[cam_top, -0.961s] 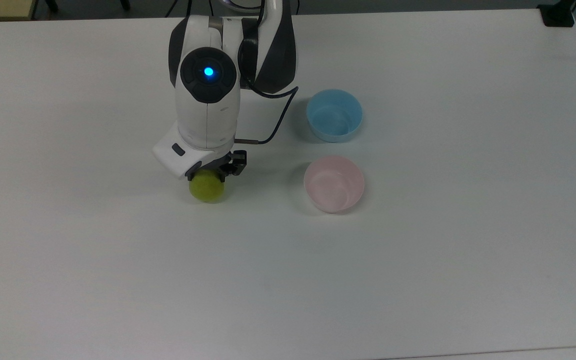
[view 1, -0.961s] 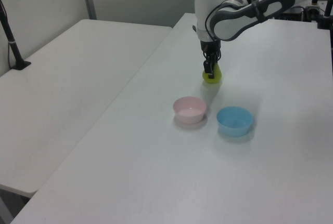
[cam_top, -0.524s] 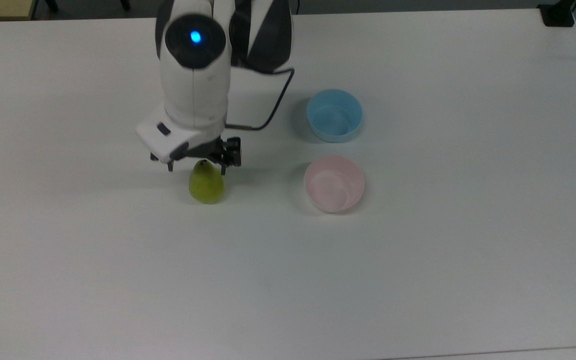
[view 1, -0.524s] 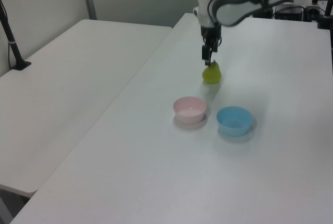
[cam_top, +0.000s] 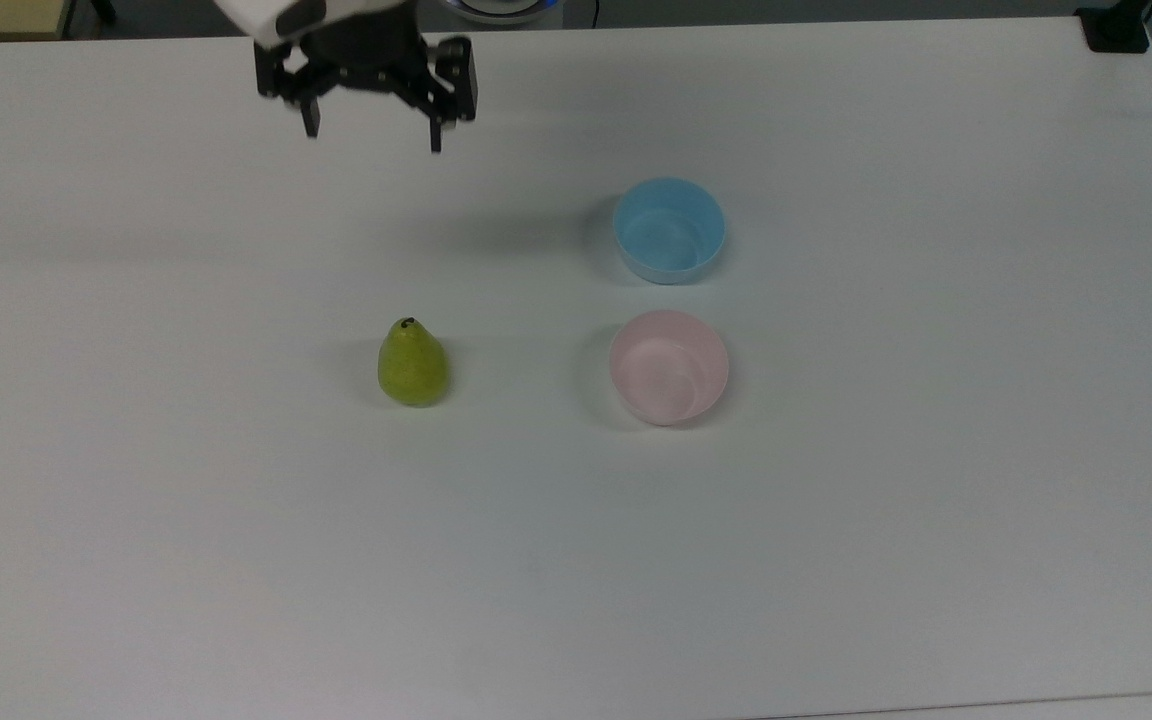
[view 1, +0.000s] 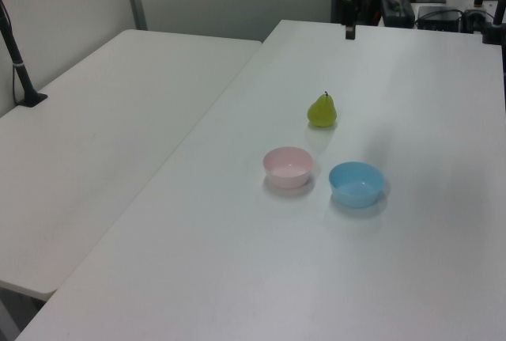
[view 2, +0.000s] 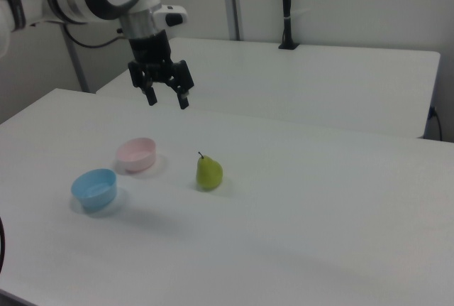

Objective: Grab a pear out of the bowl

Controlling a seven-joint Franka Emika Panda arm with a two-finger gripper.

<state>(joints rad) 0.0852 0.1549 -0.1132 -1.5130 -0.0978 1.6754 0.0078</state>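
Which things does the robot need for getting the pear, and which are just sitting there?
Needed:
pear, standing on the table
pink bowl
gripper, open, raised

Just sitting there:
blue bowl

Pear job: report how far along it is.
Done: the pear stands upright on the table, outside the pink bowl, which looks empty. In hand: nothing; the gripper hangs above the table, jaws open. Left: nothing apparent.

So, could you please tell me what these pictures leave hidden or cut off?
- Top view: the arm above the claw is cut off by the upper edge.
- Left view: the pink bowl has its inner near wall hidden by its own rim.
- Right view: the pear hides its own far side.
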